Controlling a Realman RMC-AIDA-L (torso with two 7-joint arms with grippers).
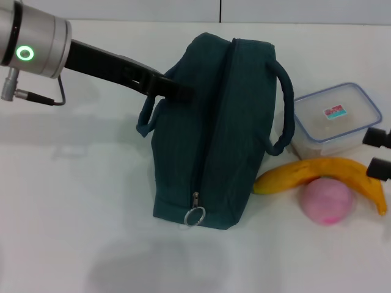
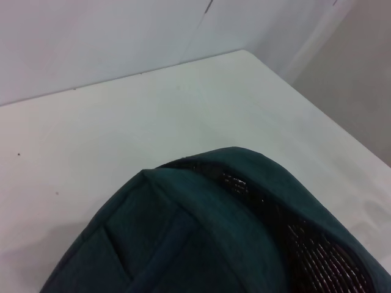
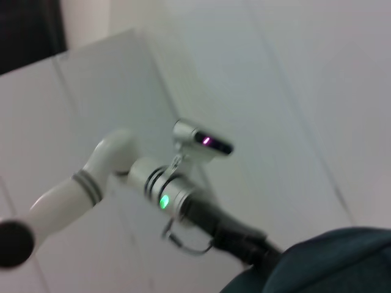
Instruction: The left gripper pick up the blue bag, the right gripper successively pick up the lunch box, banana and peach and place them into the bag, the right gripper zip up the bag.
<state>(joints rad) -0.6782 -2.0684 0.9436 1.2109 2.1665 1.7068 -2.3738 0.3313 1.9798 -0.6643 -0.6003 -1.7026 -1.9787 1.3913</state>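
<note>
Lying across the middle of the white table (image 1: 73,232), the blue bag (image 1: 208,134) is the biggest thing here, its zipper running from the far edge toward the near edge, open as the left wrist view shows, the ring pull at the near end. Reaching in from the far left corner, the left gripper (image 1: 177,90) has its tip against the bag's left side by the near handle; I cannot tell whether its jaws are apart or closed on fabric. This looks like the first step, taking hold of the bag, which next calls for a firm grip and a lift. Toward the right edge sit the lunch box (image 1: 336,119), the banana (image 1: 324,174) and the peach (image 1: 328,201) touching it. The right gripper (image 1: 379,152) is moving at the right edge, jaws apart.
</note>
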